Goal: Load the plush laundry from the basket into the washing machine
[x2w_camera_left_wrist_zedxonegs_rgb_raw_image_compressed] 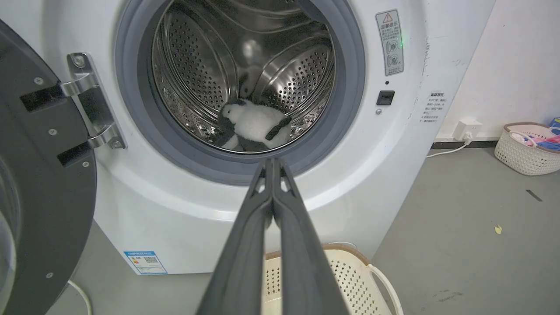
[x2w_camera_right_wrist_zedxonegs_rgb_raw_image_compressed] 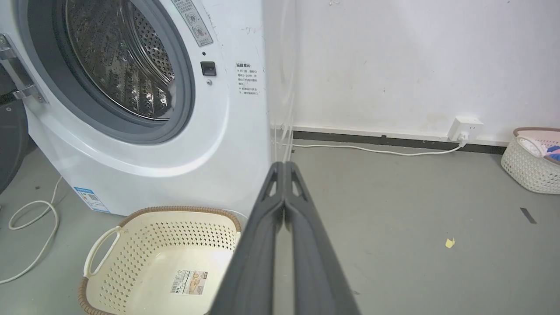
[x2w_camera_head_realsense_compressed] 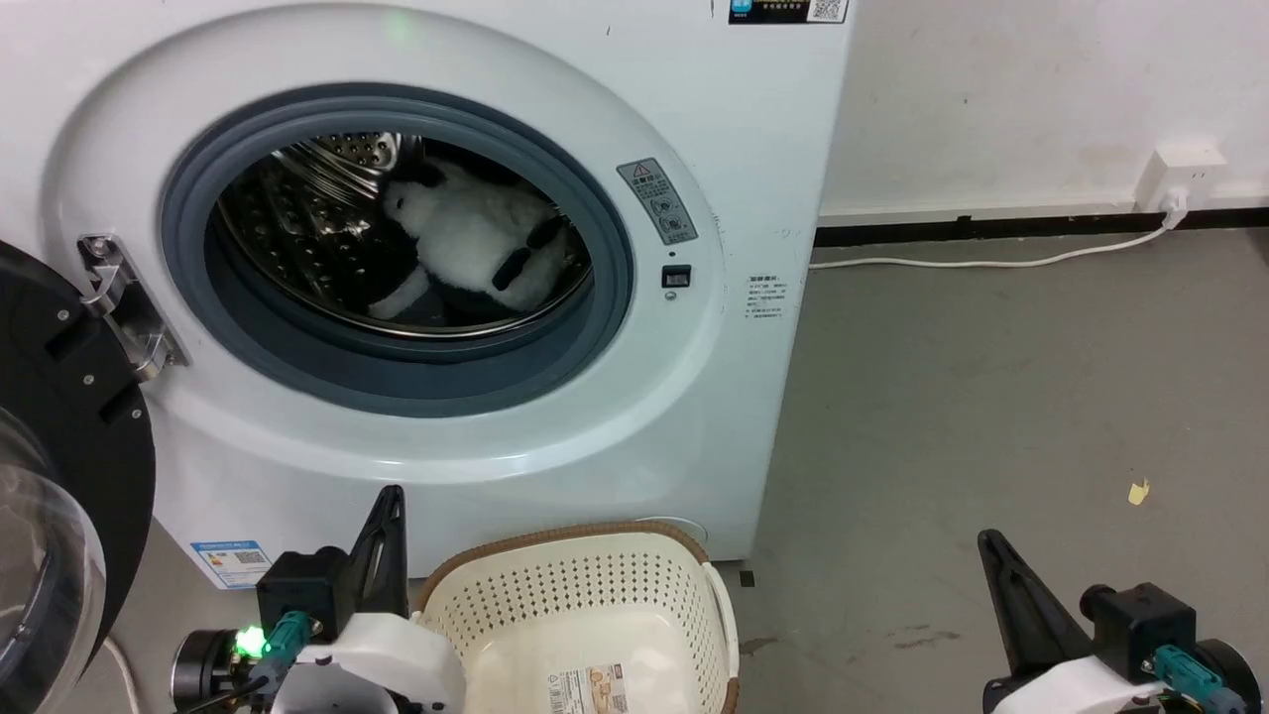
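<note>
Since the plush toy (x2w_camera_head_realsense_compressed: 476, 238) lies inside the washing machine (x2w_camera_head_realsense_compressed: 694, 416), the relation that counts is between the machine's open mouth and the two pincers in front of it. The machine's door (x2w_camera_head_realsense_compressed: 69, 416) hangs swung wide from the hinge on the machine's left edge, as the robot faces it. The basket (x2w_camera_head_realsense_compressed: 585, 595) sits on the floor just in front of the machine's foot, with nothing in it but the label on its bottom. The toy rests low in the machine's drum (x2w_camera_head_realsense_compressed: 297, 228), its long axis slanting from the head at rear left to the body at front right.

The left pincer (x2w_camera_head_realsense_compressed: 393, 496), fingers pressed together and gripping nothing, points up at the machine's mouth from below its rim, so the toy lies ahead of and above it. The right pincer (x2w_camera_head_realsense_compressed: 988, 540), equally closed and empty, stands off beyond the machine's right side. The left arm is the nearer to both toy and door. The loading looks done.
</note>
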